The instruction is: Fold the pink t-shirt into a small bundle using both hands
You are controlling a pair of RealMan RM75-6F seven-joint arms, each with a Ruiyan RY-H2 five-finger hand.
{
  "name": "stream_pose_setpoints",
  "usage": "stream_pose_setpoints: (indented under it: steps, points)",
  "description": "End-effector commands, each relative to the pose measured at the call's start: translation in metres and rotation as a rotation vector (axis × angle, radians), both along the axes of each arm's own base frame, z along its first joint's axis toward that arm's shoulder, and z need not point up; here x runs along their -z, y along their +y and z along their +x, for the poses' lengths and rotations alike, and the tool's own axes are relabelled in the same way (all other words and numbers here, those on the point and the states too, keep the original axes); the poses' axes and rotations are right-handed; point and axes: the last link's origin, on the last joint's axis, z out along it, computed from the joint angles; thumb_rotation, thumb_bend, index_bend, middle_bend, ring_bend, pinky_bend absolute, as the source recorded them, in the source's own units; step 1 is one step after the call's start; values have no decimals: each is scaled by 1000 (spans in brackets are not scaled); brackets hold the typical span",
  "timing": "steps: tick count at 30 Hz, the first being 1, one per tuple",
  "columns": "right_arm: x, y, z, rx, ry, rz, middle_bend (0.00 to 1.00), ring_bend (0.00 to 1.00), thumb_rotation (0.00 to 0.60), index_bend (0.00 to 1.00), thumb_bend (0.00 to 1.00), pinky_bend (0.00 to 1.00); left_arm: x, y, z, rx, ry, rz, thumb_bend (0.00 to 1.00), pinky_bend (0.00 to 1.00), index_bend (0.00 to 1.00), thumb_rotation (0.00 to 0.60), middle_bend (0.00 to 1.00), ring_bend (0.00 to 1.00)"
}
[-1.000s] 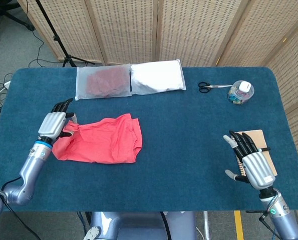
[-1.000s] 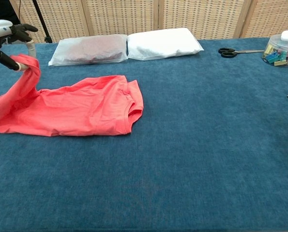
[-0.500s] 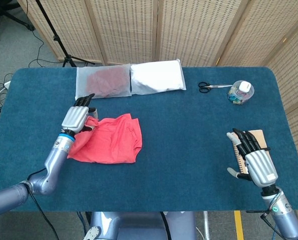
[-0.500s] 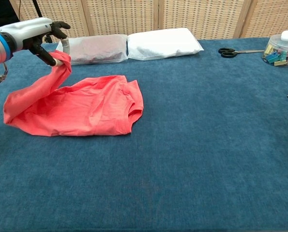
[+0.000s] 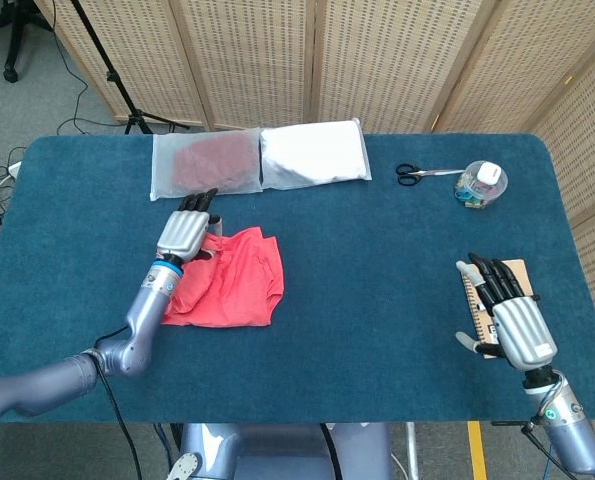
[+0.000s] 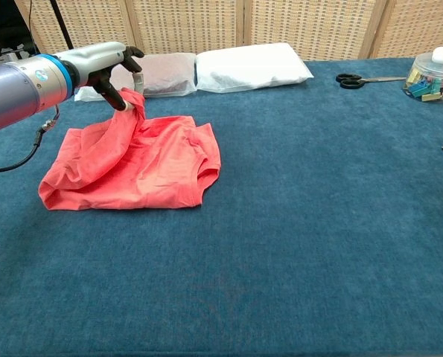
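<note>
your left hand (image 6: 111,69) sits in the upper left of the chest view, pinching a raised corner of the pink t-shirt (image 6: 139,167), so the cloth hangs from its fingers in a draped peak over the rest of the garment. the shirt lies on the blue table (image 6: 318,223) left of centre, just below the two clear bags along the back edge, a reddish one (image 5: 205,165) and a white one (image 5: 312,153). your right hand (image 5: 507,315) is low on the right of the head view, well apart from the shirt, fingers spread and holding nothing, beside a brown notebook (image 5: 522,275).

the shirt looks thin, light and limp. it will likely sag wherever it is unsupported and wrinkle rather than crease cleanly, and the carpet-like table may drag at it. a pinch at a hem or corner, as you have now, should hold it well; gripping the middle would probably just bunch it. lay the lifted flap flat over the body, and bring your right hand to the collar side (image 6: 206,160) at the shirt's right edge.
</note>
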Motion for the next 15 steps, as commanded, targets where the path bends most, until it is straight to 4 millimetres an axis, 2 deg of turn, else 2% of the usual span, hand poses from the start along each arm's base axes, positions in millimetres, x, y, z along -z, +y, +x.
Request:
stream_pose_setpoints:
  steps: [1, 9, 15]
  points:
    - [-1, 0, 0, 1, -2, -1, 0, 0, 600, 0, 0, 0, 11, 3, 4, 3, 19, -7, 518, 0, 739, 600, 0, 0]
    - [-3, -2, -1, 8, -9, -5, 0, 0, 600, 0, 0, 0, 33, 4, 15, 22, -14, -16, 513, 0, 739, 600, 0, 0]
    - [-4, -3, -2, 11, -12, -6, 0, 0, 600, 0, 0, 0, 42, 5, 18, 28, -26, -17, 501, 0, 739, 600, 0, 0]
